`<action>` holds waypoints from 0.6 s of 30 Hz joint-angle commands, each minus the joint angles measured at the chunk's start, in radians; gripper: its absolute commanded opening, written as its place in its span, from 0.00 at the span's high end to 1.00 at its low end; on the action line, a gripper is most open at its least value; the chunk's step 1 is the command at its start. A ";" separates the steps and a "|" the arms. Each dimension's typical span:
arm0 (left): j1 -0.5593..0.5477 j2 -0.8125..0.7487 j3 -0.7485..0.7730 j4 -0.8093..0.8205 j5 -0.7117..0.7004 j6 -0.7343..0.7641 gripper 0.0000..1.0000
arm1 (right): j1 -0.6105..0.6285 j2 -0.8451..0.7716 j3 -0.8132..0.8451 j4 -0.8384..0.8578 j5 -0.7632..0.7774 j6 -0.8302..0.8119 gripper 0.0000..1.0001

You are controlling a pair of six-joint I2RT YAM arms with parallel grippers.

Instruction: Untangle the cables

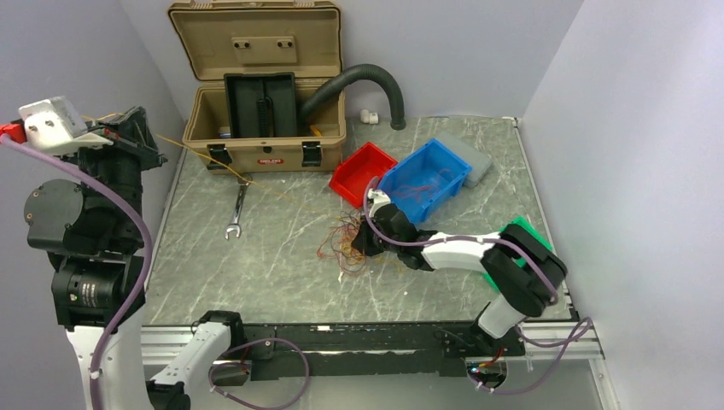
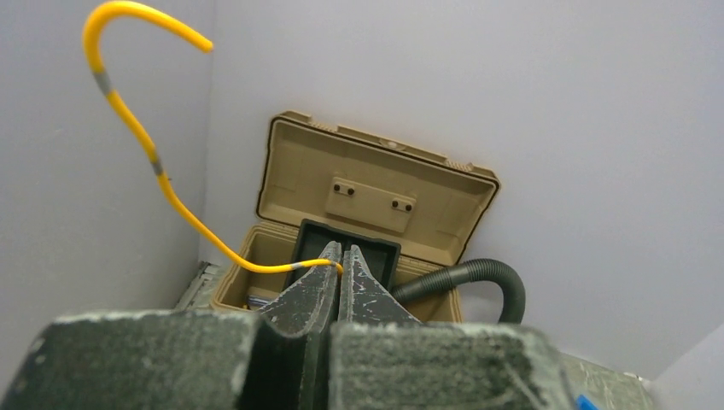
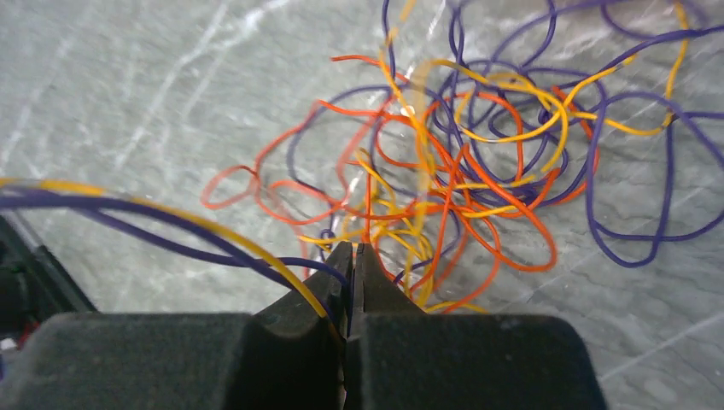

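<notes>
Right wrist view: the right fingers (image 3: 337,278) are pressed together at the near edge of the cables (image 3: 424,184). The cables form one loose tangle of orange, yellow and purple strands lying on the grey worktop (image 3: 128,102). One yellow and one purple strand run in between the tips. Top external view puts that tangle mid-worktop, just left of the right arm's fingers. Beyond it lie one wrench (image 1: 236,207) to the left and two bins side by side, one red bin (image 1: 363,173) and one blue bin (image 1: 424,181). The blue one holds a few red strands. At the far edge stands one open tan toolbox (image 1: 265,147) with one black ribbed hose (image 1: 369,72) arching out of it. Left wrist view: the left fingers (image 2: 324,282), high at the left, are clamped on one yellow cable (image 2: 154,162), which arcs up and away.
</notes>
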 commanded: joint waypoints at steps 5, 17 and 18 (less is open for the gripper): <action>0.006 -0.024 -0.064 0.064 0.050 -0.010 1.00 | 0.006 -0.203 0.012 -0.140 0.065 -0.014 0.97; 0.006 0.113 -0.302 -0.125 0.358 -0.040 0.96 | 0.009 -0.422 0.132 -0.331 0.016 -0.175 0.98; 0.006 0.136 -0.304 -0.154 0.376 -0.028 0.94 | 0.008 -0.428 0.140 -0.349 0.022 -0.180 0.99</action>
